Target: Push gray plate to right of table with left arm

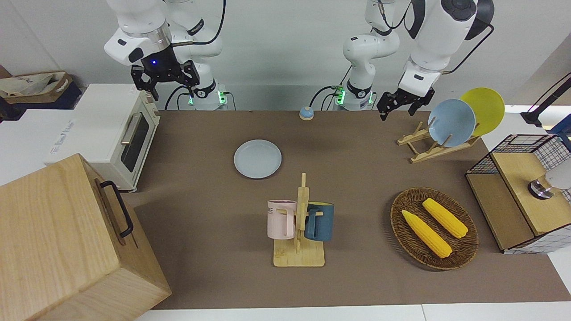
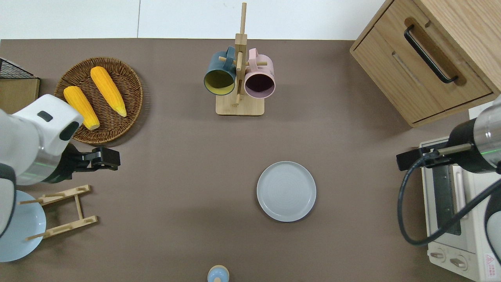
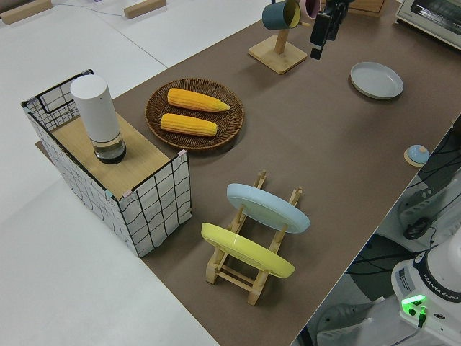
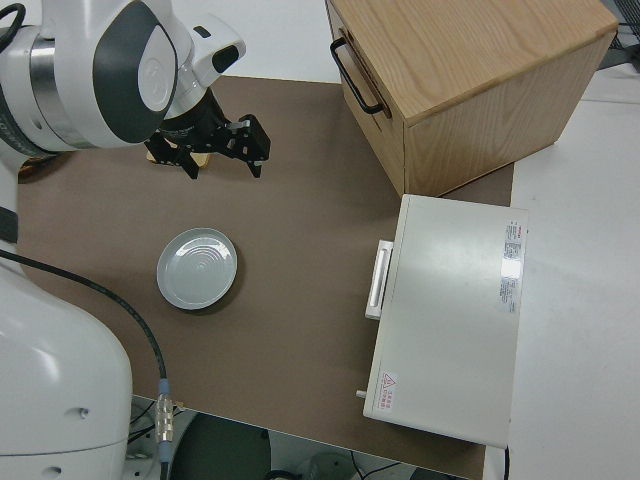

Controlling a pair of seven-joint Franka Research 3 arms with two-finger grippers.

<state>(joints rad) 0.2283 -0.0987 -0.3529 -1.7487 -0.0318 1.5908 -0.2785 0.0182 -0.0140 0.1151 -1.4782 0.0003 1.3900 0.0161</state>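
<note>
The left tool (image 2: 102, 158), open and holding nothing, hangs well apart from the plate (image 2: 286, 191); pushing looks finished.

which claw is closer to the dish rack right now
Left. The left claw is up in the air by the wooden dish rack at the left arm's end of the table. The right arm is parked, its claw at the opposite end.

The brown table (image 2: 176, 203) carries the gray plate (image 2: 286, 191) mid-table, a mug stand (image 2: 239, 105) farther out, a corn basket (image 2: 100, 100) and plate rack (image 2: 46, 200) toward the left arm's end, and a toaster oven (image 1: 116, 133) and wooden cabinet (image 1: 67, 240) at the right arm's end.
</note>
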